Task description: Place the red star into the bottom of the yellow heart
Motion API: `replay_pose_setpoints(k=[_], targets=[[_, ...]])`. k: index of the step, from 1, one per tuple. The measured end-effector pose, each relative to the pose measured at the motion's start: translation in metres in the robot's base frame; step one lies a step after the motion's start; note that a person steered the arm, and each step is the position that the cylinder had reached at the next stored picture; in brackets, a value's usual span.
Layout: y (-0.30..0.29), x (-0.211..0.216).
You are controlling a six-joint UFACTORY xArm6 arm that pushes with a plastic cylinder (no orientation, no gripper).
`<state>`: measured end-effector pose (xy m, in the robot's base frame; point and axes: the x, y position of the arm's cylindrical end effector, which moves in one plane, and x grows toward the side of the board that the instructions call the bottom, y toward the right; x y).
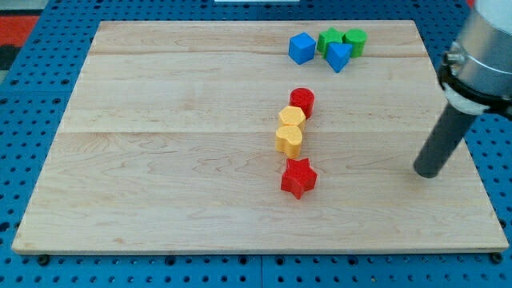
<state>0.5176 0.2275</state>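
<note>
The red star (298, 178) lies on the wooden board just below the yellow heart (290, 140), nearly touching its lower edge. A second yellow block (291, 118) sits right above the heart, and a red round block (302, 102) sits above that, so the four form a short column at mid-board. My tip (427, 171) rests on the board at the view's right, well to the right of the red star and apart from every block.
A cluster at the view's top right holds a blue block (302, 48), a blue wedge-like block (338, 57), a green block (327, 39) and a green round block (355, 42). The board's right edge (462, 120) runs just right of my tip.
</note>
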Motion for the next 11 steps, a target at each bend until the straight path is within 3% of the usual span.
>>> replay_pose_setpoints(k=[1, 2, 3, 5, 7, 9, 10, 11], targets=[[-0.027, 0.037], [-0.098, 0.058], [-0.159, 0.027], [-0.147, 0.048], [-0.293, 0.039], [-0.194, -0.023], [-0.188, -0.024], [-0.2, 0.024]])
